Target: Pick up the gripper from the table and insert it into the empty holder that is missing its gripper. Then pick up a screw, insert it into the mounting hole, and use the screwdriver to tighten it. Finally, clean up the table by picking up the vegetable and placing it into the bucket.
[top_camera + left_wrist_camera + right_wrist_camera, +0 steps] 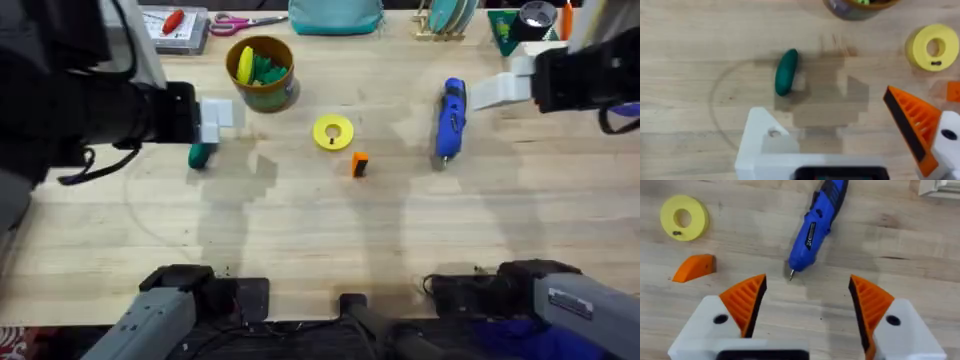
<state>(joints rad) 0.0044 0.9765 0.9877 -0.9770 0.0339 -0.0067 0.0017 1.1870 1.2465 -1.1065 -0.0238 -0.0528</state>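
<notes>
Table (pixel 320 230); screwdriver (pixel 815 227) beyond right claw (pixel 807 305).

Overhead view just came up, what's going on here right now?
Nothing is held yet. The left gripper hovers near the vegetable; one of its mounts, the holder, has no orange tip. The right gripper is open over the screwdriver. The loose orange gripper lies on the table beside a yellow ring. The bucket stands farther back.
</notes>
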